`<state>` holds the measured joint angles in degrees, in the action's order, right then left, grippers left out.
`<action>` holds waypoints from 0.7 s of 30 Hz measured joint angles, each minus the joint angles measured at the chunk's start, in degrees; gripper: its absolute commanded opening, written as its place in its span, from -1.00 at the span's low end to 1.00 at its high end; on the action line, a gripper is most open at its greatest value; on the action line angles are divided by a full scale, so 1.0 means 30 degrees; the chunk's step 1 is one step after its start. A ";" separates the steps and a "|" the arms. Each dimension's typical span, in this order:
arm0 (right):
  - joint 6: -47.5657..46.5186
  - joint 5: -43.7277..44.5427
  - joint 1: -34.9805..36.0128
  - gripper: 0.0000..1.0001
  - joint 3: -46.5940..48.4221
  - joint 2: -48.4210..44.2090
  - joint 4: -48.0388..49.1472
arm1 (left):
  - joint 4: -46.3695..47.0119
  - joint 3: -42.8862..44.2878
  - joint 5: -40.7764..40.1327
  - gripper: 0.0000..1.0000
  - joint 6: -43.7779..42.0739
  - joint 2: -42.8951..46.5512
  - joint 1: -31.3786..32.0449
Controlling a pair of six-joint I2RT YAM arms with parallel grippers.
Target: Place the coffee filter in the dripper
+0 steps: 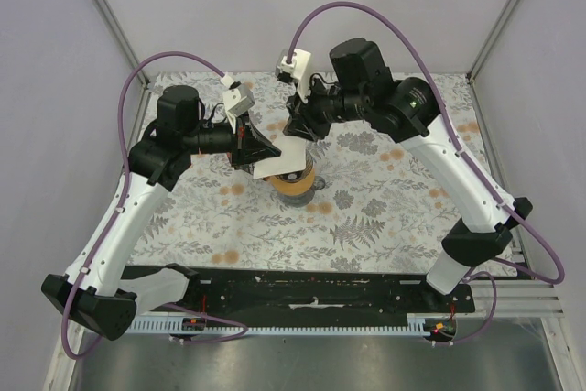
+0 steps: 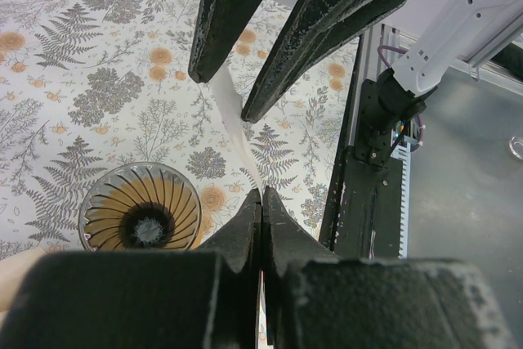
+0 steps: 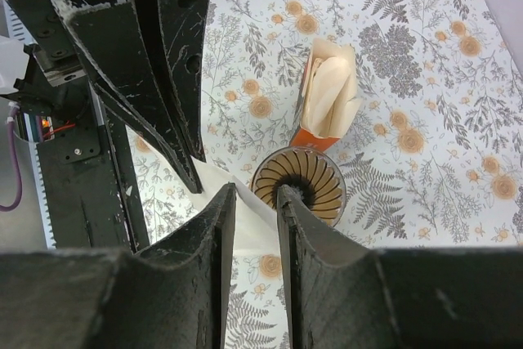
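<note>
The coffee filter (image 1: 282,163) is a thin white paper held above the table, over the dripper. My left gripper (image 1: 265,157) is shut on it; in the left wrist view the jaws (image 2: 261,194) pinch the paper edge-on (image 2: 237,128). The dripper (image 1: 296,184) is a tan ribbed cone on a grey base, standing upright and empty (image 2: 143,208) (image 3: 299,186). My right gripper (image 1: 295,131) hangs over the filter with its jaws apart (image 3: 256,190). The filter's white sheet (image 3: 249,218) lies in the gap, against the left finger.
An orange carton (image 3: 320,138) with a stack of cream papers stands just left of the dripper. The black base rail (image 2: 357,177) runs along the near edge of the floral tablecloth (image 1: 385,217). The two grippers are close together above the dripper.
</note>
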<state>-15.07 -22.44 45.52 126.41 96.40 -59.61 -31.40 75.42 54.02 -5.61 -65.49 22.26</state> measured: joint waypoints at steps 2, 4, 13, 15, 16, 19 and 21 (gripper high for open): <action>-0.0051 -0.0029 0.0000 -0.41 0.0022 0.0044 0.0073 | 0.0000 0.0000 0.0000 -0.96 0.0000 0.0000 0.0000; -0.0168 -0.0058 0.0000 -0.52 0.0022 0.0073 0.0102 | 0.0000 0.0000 0.0000 -0.96 0.0000 0.0000 0.0000; -0.0408 -0.0277 0.0000 -0.55 0.0204 0.0393 0.0160 | 0.0000 0.0000 0.0000 -0.96 0.0000 0.0000 0.0000; -0.0474 -0.0430 0.0000 -0.50 0.0219 0.0415 0.0168 | 0.0000 0.0000 0.0000 -0.96 0.0000 0.0000 0.0000; -0.0495 -0.0481 0.0000 -0.49 0.0240 0.0415 0.0168 | 0.0000 0.0000 0.0000 -0.96 0.0000 0.0000 0.0000; -0.0546 -0.0612 0.0000 -0.49 0.0350 0.0444 0.0204 | 0.0000 0.0000 0.0000 -0.96 0.0000 0.0000 0.0000; -0.0627 -0.0787 0.0000 -0.52 0.0525 0.0539 0.0313 | 0.0000 0.0000 0.0000 -0.96 0.0000 0.0000 0.0000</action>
<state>-16.95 -24.80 45.52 127.98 98.02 -58.67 -31.40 75.42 54.02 -5.61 -65.49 22.26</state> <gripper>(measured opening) 0.252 0.025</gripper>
